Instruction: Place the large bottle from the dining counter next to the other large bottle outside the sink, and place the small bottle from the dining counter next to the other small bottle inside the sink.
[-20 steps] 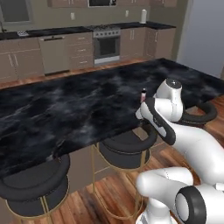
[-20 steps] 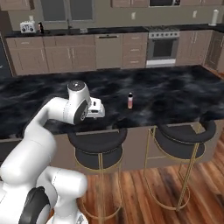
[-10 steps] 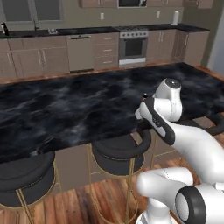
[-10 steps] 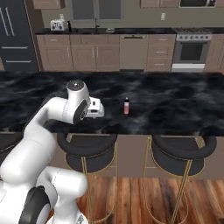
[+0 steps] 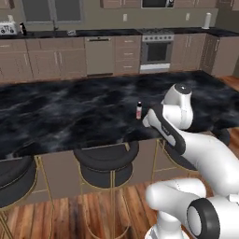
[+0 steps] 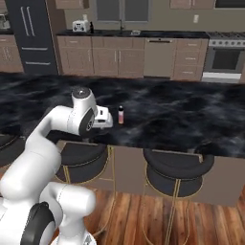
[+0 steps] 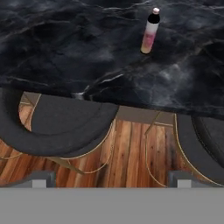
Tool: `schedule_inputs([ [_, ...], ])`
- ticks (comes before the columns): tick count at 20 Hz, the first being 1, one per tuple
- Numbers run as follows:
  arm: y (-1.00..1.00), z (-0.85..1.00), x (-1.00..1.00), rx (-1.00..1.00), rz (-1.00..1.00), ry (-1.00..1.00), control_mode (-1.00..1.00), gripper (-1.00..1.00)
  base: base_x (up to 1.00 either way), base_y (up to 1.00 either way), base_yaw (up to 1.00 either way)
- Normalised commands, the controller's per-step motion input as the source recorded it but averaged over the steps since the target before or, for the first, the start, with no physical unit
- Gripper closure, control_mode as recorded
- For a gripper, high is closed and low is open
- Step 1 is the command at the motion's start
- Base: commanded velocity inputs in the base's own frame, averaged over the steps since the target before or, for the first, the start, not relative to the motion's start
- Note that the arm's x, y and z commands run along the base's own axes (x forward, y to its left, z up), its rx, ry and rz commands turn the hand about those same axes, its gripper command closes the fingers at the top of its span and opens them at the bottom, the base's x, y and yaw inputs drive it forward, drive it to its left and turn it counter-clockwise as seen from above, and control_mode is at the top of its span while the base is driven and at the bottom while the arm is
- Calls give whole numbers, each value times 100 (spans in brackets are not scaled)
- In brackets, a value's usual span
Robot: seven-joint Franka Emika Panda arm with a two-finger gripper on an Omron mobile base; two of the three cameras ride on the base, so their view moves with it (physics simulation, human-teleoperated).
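A small bottle (image 5: 138,110) with a pink body and a dark top stands upright on the dining counter (image 5: 70,116), a little back from its front edge. It shows again as the small bottle (image 6: 121,115) and, in the hand view, as the small bottle (image 7: 150,31) at the upper right. My gripper (image 7: 110,180) hangs open over the counter's front edge and the stools, nothing between its fingertips (image 7: 40,178). The hand (image 6: 102,118) sits just left of the bottle, short of it. The large bottle is out of view. I can make out the sink on the far worktop.
Black round stools (image 5: 107,158) (image 6: 177,165) stand on gold legs under the counter's front edge. Far behind runs a worktop (image 6: 143,34) with cabinets, an oven (image 5: 156,51), a fridge (image 6: 33,36) and a toaster (image 6: 79,25). The floor is wood (image 7: 131,153).
The base has driven, so both base views have shifted: the far kitchen slid right and the small bottle sits further left in the picture. The gripper has stayed open.
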Motion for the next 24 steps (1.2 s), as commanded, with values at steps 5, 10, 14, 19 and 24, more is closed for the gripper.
schedule_inputs([
  [5, 0, 0, 0, 0, 0, 0, 100, -100, -24, -65, 18],
  [10, 0, 0, 0, 0, 0, 0, 100, -100, -6, -39, 12],
  [14, 0, 0, 0, 0, 0, 0, 100, -100, 0, -6, 4],
  [19, 0, 0, 0, 0, 0, 0, 100, -100, 0, 0, 0],
  [24, 0, 0, 0, 0, 0, 0, 100, -100, 16, 0, 0],
])
